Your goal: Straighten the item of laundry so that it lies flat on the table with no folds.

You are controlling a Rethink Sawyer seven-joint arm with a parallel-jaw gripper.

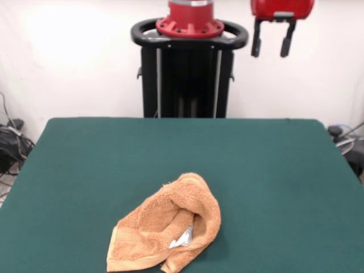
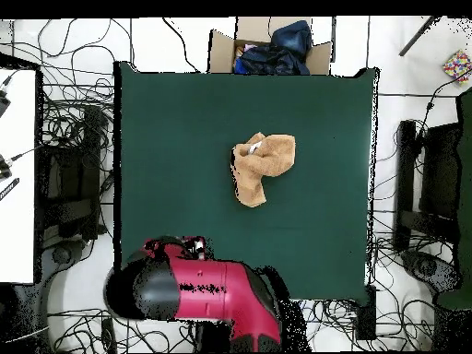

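The orange-tan towel [image 1: 170, 227] lies crumpled and folded over on itself near the middle of the green table [image 1: 273, 170], left of centre. Its white tag [image 1: 182, 239] shows in the fold. In the overhead view the towel [image 2: 261, 166] is bunched in the table's [image 2: 166, 138] far half from the robot. My gripper [image 1: 272, 40] hangs high above the table's far edge, right of the pedestal. It is open, empty and far from the towel. In the overhead view the red arm [image 2: 207, 290] is drawn back over the table's edge by the base.
The black pedestal [image 1: 187, 74] stands behind the table's far side. A cardboard box with dark clothes [image 2: 267, 51] sits beyond the table edge opposite the robot. Cables and black equipment [image 2: 74, 175] lie on the floor at both sides of the table.
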